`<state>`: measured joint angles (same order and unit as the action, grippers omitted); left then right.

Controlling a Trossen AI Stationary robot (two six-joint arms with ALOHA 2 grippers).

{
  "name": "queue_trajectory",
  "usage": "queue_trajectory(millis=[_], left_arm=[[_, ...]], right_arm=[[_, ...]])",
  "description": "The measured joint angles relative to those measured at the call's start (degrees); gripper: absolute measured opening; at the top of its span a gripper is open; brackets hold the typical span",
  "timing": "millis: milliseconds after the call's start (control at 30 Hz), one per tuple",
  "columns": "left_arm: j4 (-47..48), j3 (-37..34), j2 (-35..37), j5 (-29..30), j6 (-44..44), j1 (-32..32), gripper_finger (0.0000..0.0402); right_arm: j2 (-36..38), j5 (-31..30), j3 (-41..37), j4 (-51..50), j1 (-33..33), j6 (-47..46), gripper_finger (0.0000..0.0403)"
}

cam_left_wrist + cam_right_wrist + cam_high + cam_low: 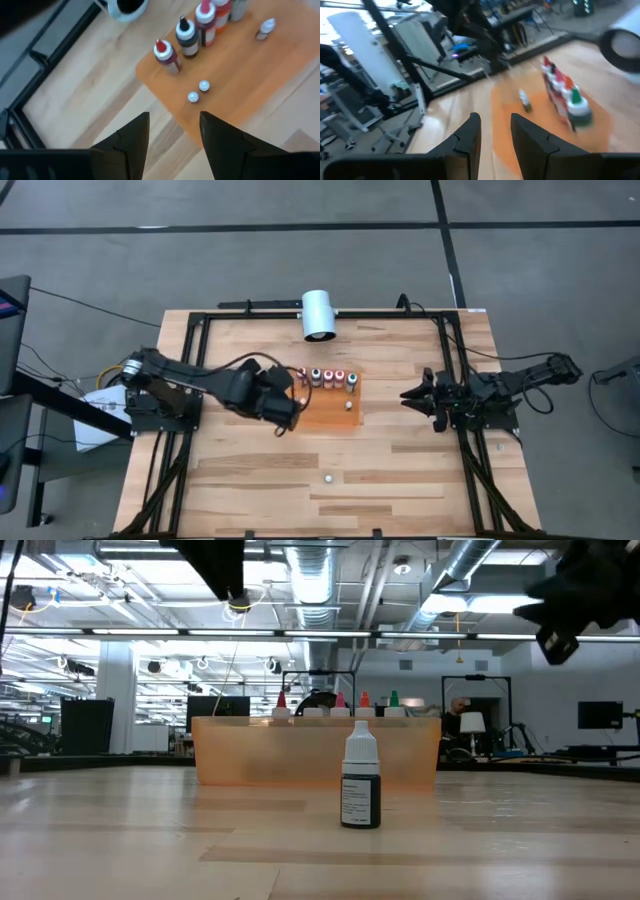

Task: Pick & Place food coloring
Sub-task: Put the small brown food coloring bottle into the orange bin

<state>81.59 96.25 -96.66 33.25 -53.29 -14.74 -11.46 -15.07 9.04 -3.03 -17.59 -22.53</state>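
Orange tray (330, 416): bottles (327, 376) in a row along its far edge, three (349, 405) apart. Lone bottle (326, 477) on bench (400, 470), unplaced. Left claw (173, 131): apart, empty, over tray's edge, probably just released. Right claw (495, 131): nearly together, empty, off to the side, moving.

Both arms are dark, nearly black, built of chunky jointed segments on black frame mounts. The left arm (215, 385) carries a silvery ring with a yellow-orange mark near its base and a thin black cable looping over its links; the right arm (500, 390) looks uniformly black, perhaps with cabling too. Each gripper's fingers (131, 135) are matte black, blunt wedges
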Motion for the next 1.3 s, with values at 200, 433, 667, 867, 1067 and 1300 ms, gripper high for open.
queue_trajectory(millis=[200, 433, 667, 867, 1067, 1300], left_arm=[[-6.7, -6.5, 5.2, 3.7, 0.1, -2.4, 0.0167], [-34.8, -30.8, 20.7, -0.8, 4.7, -2.6, 0.0167], [-60.4, -52.9, 35.1, -3.6, 11.5, -4.2, 0.0167], [-74.0, -65.9, 44.3, -8.9, 16.2, -6.0, 0.0167], [-77.2, -72.9, 51.6, -9.1, 18.3, -9.0, 0.0167], [-77.2, -76.9, 59.8, -8.3, 20.8, -13.4, 0.0167]], right_arm=[[-6.7, 0.0, 0.1, 11.2, -3.5, 4.4, 0.0095], [-20.2, 0.0, 7.4, 12.5, -7.3, 8.7, 0.0095], [-36.6, 0.0, 19.2, 10.6, -8.2, 16.0, 0.0095], [-52.4, 0.0, 31.3, 1.0, -8.2, 16.6, 0.0095], [-67.5, 0.0, 42.5, -5.3, -7.0, 16.6, 0.0095], [-81.1, 0.8, 55.7, -8.2, -6.6, 16.5, 0.0095]])
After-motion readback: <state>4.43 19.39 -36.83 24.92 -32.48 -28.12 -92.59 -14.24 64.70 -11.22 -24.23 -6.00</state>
